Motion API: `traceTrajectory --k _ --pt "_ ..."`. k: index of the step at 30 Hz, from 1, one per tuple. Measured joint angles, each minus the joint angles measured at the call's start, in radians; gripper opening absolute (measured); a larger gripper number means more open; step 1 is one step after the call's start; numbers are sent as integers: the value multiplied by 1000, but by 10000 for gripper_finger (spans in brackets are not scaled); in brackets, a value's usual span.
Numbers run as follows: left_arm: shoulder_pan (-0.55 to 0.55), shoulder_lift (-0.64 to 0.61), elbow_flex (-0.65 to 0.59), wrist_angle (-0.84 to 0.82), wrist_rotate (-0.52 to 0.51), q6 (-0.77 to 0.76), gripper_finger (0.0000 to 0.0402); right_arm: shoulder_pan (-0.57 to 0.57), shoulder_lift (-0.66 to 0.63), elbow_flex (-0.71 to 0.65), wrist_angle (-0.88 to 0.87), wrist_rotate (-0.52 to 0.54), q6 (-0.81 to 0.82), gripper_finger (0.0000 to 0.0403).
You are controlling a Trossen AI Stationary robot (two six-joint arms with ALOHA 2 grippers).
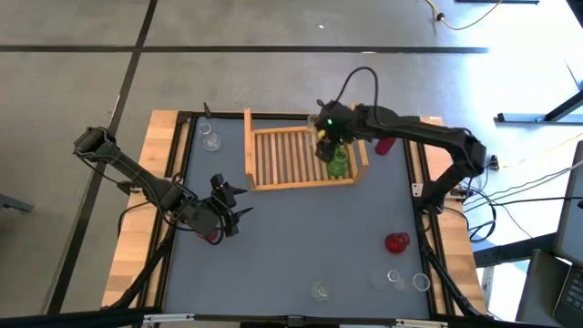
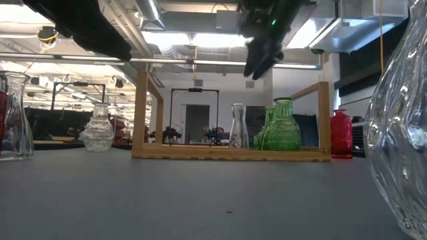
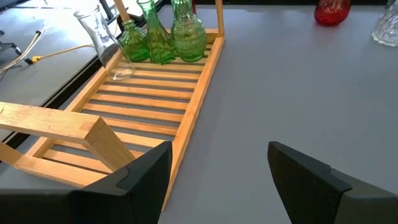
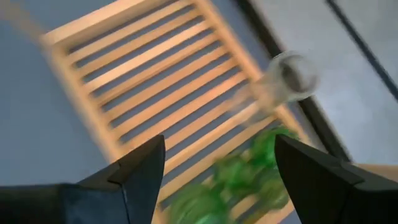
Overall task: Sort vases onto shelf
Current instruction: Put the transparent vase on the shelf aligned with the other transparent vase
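Observation:
The wooden shelf (image 1: 305, 157) lies at the table's far middle. At its right end three green vases (image 3: 160, 38) and one clear vase (image 3: 99, 34) stand upright on the slats. My right gripper (image 4: 217, 149) (image 2: 260, 53) hangs open above these vases, clear of them, with nothing between its fingers; the low view shows it high over the shelf. My left gripper (image 1: 228, 205) waits open over the table, left of the middle and near the shelf's near left corner, also with nothing in it.
A red vase (image 1: 384, 144) stands just right of the shelf, and another red one (image 1: 396, 242) at the near right. Clear vases stand at the far left (image 1: 209, 138) and along the near edge (image 1: 319, 290), (image 1: 393, 279), (image 1: 421, 282). Something red (image 1: 212, 235) shows under my left gripper.

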Motion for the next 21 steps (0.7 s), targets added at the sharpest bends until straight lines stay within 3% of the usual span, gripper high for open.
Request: traceTrajectory --k 12,21 --pt "0 0 0 11 0 -2 259 269 -187 -4 -259 0 212 276" --pt "0 0 0 13 0 -7 259 451 -230 -39 -397 -1 421 261"
